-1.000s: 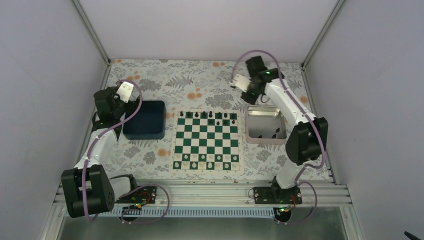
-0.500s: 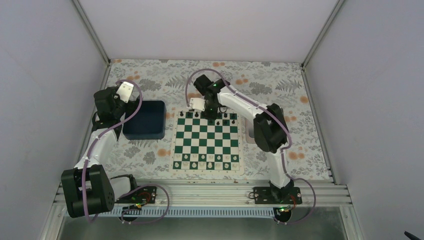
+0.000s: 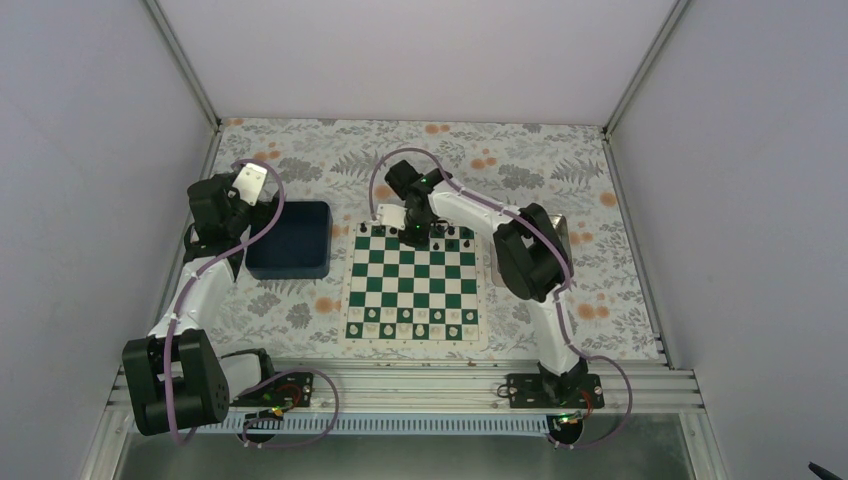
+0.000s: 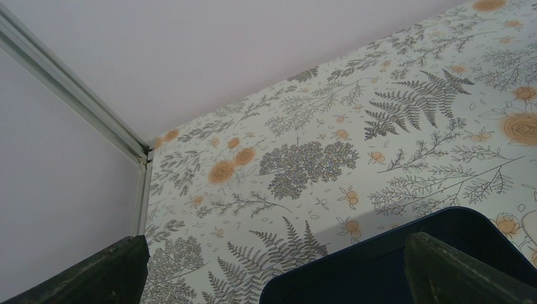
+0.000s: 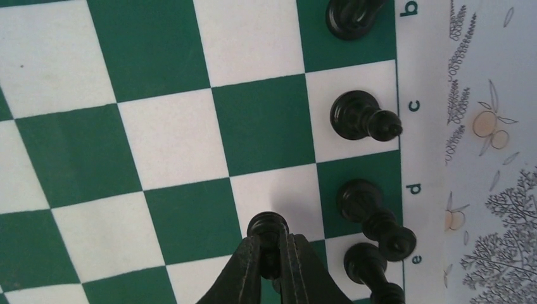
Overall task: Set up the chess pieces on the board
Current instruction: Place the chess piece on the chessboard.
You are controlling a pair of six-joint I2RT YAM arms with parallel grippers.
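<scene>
The right tool [image 5: 271,246] is pressed together on a black piece [image 5: 268,225], pinching it just below its round top. It holds the piece over a white square of the board [image 3: 413,283], one row in from the far edge and about level with the letter d. I cannot tell whether its base touches the square. Just beside it, other black pieces [image 5: 363,118] stand on the edge row by the letters b to e. In the top view that row of black pieces runs along the far side and white pieces [image 3: 412,322] fill the near two rows. The left tool [image 4: 277,244] is spread wide and holds nothing, up over the far corner of the blue bin [image 3: 290,240], left of the board on the table [image 3: 330,155].
</scene>
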